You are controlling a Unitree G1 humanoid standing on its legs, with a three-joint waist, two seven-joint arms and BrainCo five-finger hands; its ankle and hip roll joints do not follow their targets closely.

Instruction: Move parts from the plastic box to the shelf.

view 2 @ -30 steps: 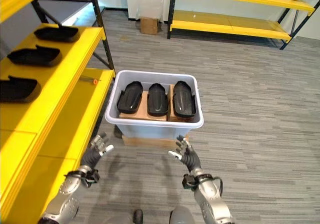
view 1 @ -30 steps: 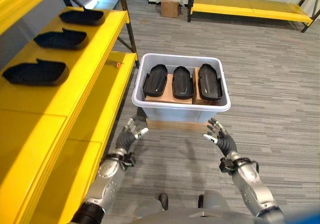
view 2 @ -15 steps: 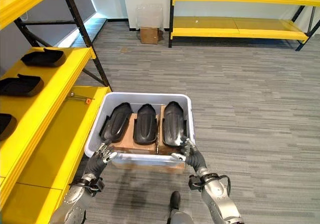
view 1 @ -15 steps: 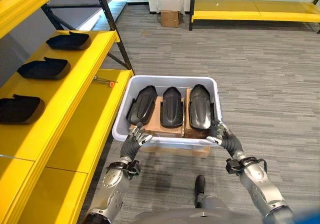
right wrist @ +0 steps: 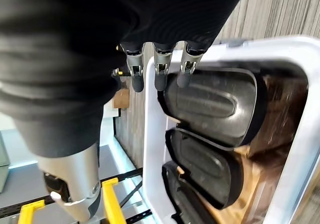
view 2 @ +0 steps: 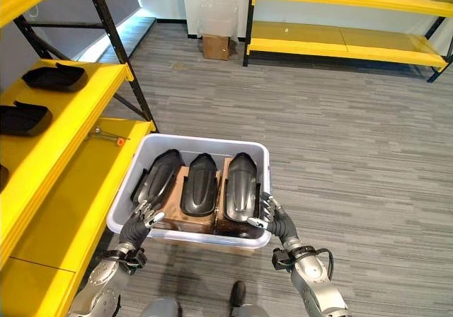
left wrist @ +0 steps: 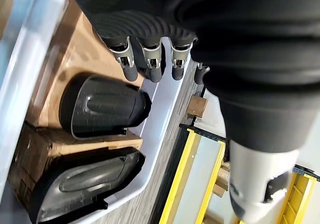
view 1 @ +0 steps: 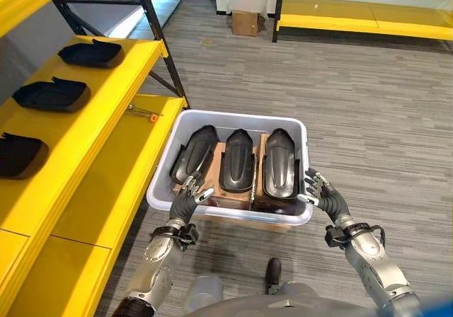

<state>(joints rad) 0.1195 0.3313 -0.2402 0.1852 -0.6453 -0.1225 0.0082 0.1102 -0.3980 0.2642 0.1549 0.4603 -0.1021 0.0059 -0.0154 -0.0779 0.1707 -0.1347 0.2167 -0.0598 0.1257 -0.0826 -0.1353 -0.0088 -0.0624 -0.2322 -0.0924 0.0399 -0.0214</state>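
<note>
1. Parts, three black ones, lie side by side in the plastic box point(view 1: 297, 129) on the floor, on top of brown cardboard point(view 1: 212, 189).
2. On the far left is the yellow shelf point(view 1: 106, 140). It already has three black parts point(view 1: 44, 94) like these on it.
3. Next comes the left hand point(view 1: 190, 193). It is at the near left rim of the box, fingers loose and spread, holding nothing. The left part point(view 1: 193, 152) is just past its fingertips, so this hand looks closest to it.
4. The middle part point(view 1: 236, 159) sits between the two hands.
5. The right part point(view 1: 279, 163) is just beside the right hand point(view 1: 320, 193), which is at the near right corner of the box, fingers loose too, holding nothing.
6. Each part is long and points away from the robot, near end toward the hands. The left one leans a bit away from the shelf.
</note>
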